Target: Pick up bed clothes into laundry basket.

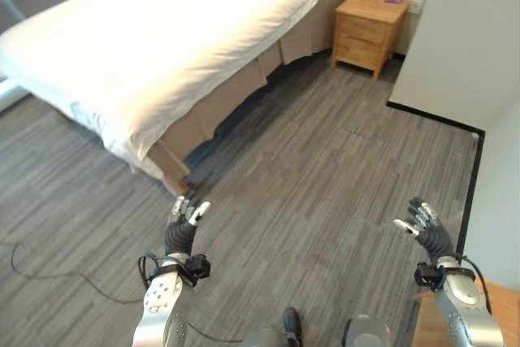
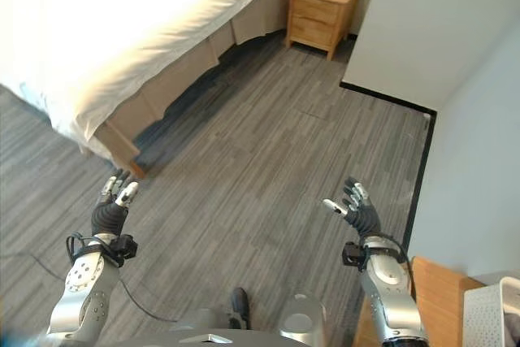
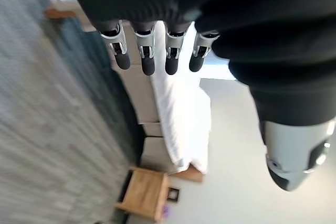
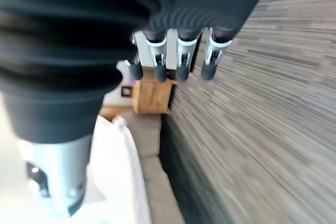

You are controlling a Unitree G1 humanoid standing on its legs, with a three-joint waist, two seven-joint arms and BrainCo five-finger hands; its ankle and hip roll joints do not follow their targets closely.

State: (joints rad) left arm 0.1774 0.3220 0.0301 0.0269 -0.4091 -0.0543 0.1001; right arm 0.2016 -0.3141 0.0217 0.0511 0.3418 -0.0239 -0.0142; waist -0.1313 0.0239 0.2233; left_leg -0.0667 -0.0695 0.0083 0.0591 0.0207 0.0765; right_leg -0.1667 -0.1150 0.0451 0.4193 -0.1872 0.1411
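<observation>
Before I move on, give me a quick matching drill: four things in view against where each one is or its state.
Things:
1. bed
2. nightstand
3. left robot hand
4. basket

Places or states:
A. white, at the lower right corner
B. wooden, beside the bed's head
C. open over bare floor
D. covered with white bedding

Pairs: 1-D, 2-B, 3-C, 4-A

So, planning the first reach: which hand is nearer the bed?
The left hand: it hovers open just off the bed's near corner, while the right hand is out by the wall.
</observation>
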